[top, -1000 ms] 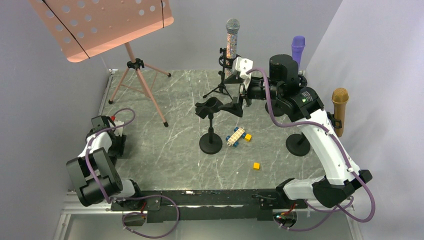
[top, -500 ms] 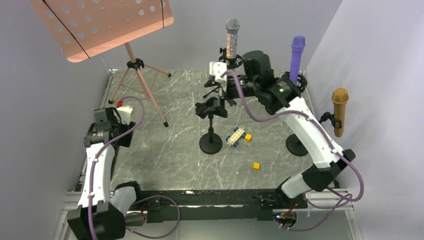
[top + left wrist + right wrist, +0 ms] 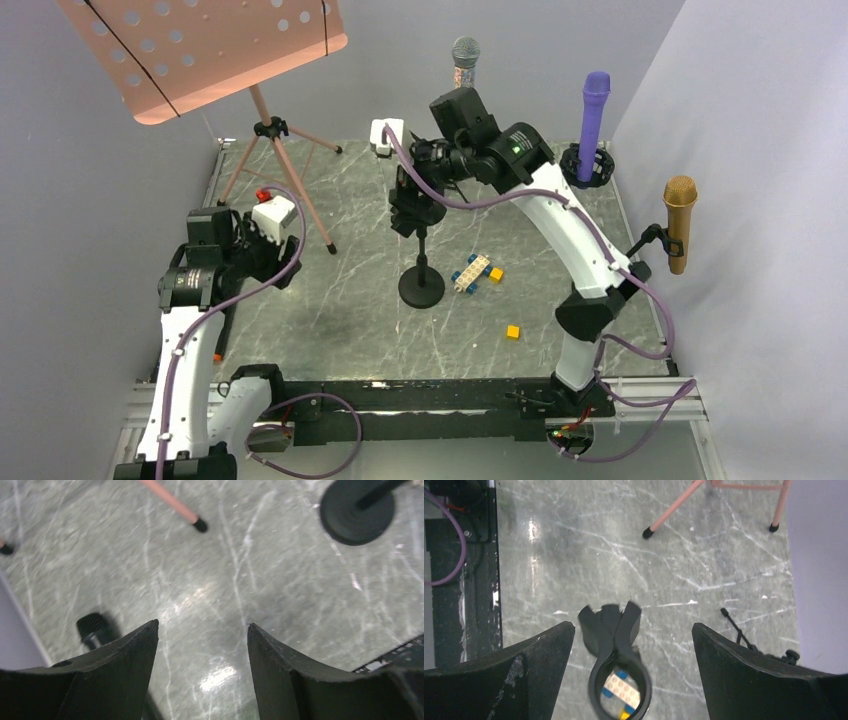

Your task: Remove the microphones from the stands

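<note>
The table (image 3: 330, 300) is dressed like a small stage. A pink music stand (image 3: 200, 50) rises at its far left corner, its tripod legs splayed wide to keep the tilted desk steady.

The right arm (image 3: 560, 220) stretches from its near-right base across to the middle. It carries the right gripper (image 3: 631, 625) above a round-based stand (image 3: 421, 287) there, probably for a downward look. The jaws are spread wide with nothing between them. Below the gap sits only that stand's clip (image 3: 610, 630), which holds no microphone.

The left arm (image 3: 185, 340) is raised over the left side. The left gripper (image 3: 202, 627) is parted and empty, and points at the table right beside a black microphone lying there.

Three microphones stand upright, each seated in its own holder so the head points up. A silver microphone (image 3: 465, 50) is at the far middle, largely hidden behind the right arm. A purple microphone (image 3: 595, 105) is at the far right, and a gold microphone (image 3: 680, 210) is on the right edge. I cannot tell which one the task means. The silver one is nearest the right gripper, so it seems the likelier target. All three are untouched.

A few toy bricks (image 3: 475, 272) lie loose just right of the middle stand's base and seem to play no part in the job.
</note>
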Available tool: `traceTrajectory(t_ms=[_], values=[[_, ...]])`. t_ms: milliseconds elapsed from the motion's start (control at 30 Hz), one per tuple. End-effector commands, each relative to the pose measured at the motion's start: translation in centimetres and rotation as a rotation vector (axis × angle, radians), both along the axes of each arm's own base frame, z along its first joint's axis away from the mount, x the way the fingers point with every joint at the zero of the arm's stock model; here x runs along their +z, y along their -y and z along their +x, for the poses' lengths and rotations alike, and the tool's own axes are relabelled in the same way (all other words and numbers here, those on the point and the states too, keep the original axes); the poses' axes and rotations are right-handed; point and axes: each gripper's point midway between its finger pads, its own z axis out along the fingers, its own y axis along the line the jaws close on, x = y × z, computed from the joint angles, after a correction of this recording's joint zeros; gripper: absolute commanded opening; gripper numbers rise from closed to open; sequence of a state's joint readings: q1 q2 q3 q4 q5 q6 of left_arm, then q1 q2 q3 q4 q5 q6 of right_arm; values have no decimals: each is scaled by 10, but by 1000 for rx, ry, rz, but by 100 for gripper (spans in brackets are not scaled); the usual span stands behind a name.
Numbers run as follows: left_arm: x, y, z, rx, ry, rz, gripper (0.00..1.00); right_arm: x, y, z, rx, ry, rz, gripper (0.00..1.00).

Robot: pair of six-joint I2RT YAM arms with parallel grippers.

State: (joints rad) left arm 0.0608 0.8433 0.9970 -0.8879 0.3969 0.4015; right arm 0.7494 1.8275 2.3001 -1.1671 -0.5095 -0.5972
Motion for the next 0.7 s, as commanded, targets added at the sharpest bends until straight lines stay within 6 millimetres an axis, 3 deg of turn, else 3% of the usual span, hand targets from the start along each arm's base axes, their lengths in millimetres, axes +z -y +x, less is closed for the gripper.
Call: traceTrajectory(t_ms=[0, 233, 433, 567, 667], values=[[23, 36, -4, -154, 52, -109, 69, 16, 31, -19, -33, 52, -28, 93], [41, 65, -5, -268, 69, -176, 69, -22, 40, -6, -108, -39, -188, 83], [45, 82, -6, -361, 71, -184, 68, -33, 32, 3, -78, -16, -205, 71], [47, 88, -7, -391, 65, -196, 67, -36, 27, 3, -51, -39, -224, 54], [48, 97, -8, -444, 83, -206, 66, -41, 36, -12, -5, -79, -259, 41]])
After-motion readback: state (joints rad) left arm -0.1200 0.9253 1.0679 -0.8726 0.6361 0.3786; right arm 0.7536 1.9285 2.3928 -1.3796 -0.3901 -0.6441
